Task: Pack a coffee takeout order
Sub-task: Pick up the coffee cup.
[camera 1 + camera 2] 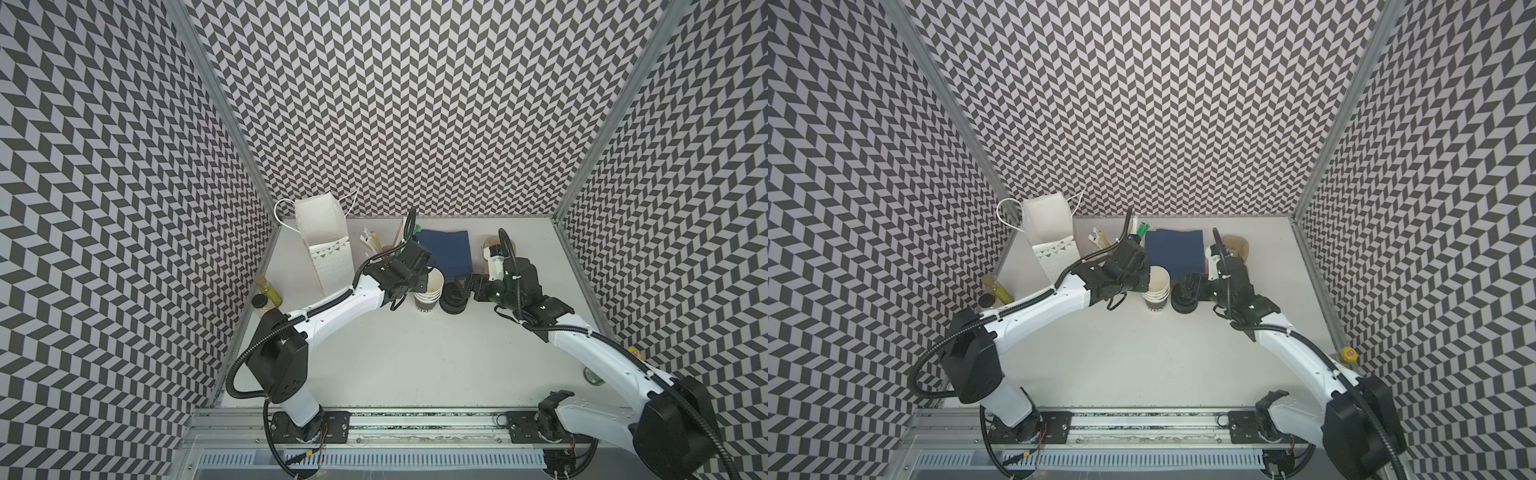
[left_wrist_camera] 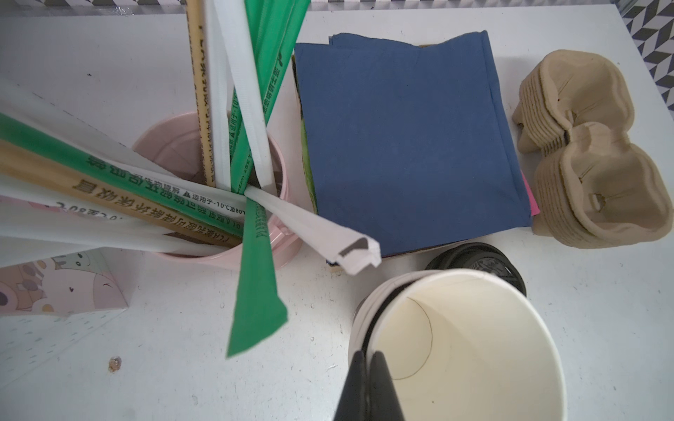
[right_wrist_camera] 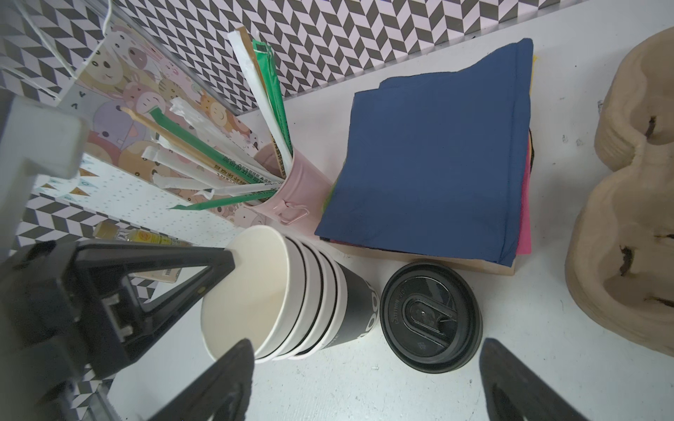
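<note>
A stack of dark paper cups [image 1: 428,303] [image 1: 1158,301] with white lining stands mid-table. My left gripper [image 1: 419,282] [image 1: 1144,282] [image 2: 368,359] is shut on the rim of the top cup [image 2: 459,346] [image 3: 248,291], which tilts out of the stack. Beside it lies a pile of black plastic lids [image 1: 453,301] [image 3: 430,317]. My right gripper [image 1: 478,286] [image 3: 366,346] hangs open just above and in front of the lids, holding nothing. Behind are the navy-blue napkin [image 1: 446,251] [image 2: 408,138] and stacked tan pulp carriers [image 1: 1235,245] [image 2: 591,153].
A white patterned paper bag [image 1: 328,249] stands open at the back left. A pink tin [image 2: 164,138] [image 3: 291,189] of wrapped straws sits between the bag and the napkins. A pink napkin [image 3: 525,218] lies under the navy one. Small bottles [image 1: 268,293] stand by the left wall.
</note>
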`<state>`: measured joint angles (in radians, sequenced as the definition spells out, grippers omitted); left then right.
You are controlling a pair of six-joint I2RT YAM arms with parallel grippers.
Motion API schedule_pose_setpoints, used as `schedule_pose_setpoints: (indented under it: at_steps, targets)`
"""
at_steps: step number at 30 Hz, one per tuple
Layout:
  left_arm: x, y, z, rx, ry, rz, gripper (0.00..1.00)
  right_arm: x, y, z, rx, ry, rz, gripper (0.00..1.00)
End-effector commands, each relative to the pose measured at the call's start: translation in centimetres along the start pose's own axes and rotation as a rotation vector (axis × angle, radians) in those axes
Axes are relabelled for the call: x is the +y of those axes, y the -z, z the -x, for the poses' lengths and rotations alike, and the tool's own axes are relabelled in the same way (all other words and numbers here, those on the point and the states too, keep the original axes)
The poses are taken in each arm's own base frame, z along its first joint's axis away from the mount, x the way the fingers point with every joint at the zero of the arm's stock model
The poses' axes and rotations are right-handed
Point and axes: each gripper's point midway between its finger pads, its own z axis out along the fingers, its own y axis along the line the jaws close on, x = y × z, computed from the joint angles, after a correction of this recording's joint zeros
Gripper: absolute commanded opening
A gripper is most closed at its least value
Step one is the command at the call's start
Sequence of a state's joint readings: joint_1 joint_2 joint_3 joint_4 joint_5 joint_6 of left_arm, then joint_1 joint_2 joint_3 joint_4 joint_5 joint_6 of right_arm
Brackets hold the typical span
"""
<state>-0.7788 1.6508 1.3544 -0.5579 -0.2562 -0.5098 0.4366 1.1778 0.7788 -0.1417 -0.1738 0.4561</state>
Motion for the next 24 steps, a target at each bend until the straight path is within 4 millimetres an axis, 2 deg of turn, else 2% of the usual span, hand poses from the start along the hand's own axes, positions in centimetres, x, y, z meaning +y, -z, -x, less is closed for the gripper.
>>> schedule_pose_setpoints:
  at_steps: [1,5,7,11,17,24]
  targets:
    - [-0.2,0.2,0.4,-0.004,0.000,0.008,0.07,0.6,-0.2,0.0,-0.016,0.009,0.038,0.94]
    - [-0.2,0.1,0.3,-0.002,-0.001,0.009,0.09,0.7,-0.4,-0.2,-0.005,0.008,0.044,0.94]
    - [-0.2,0.0,0.3,-0.003,-0.002,0.010,0.00,0.6,-0.5,-0.3,-0.002,0.007,0.043,0.94]
    - [-0.3,0.4,0.7,-0.011,0.004,0.001,0.00,0.6,-0.6,-0.5,0.006,0.006,0.042,0.94]
    - [-0.9,2.0,2.1,-0.053,0.030,-0.040,0.00,0.4,-0.9,-0.9,0.022,0.003,0.039,0.94]
    - [-1.1,2.8,2.5,-0.089,0.072,-0.080,0.00,0.5,-1.2,-1.2,0.036,0.007,0.042,0.94]
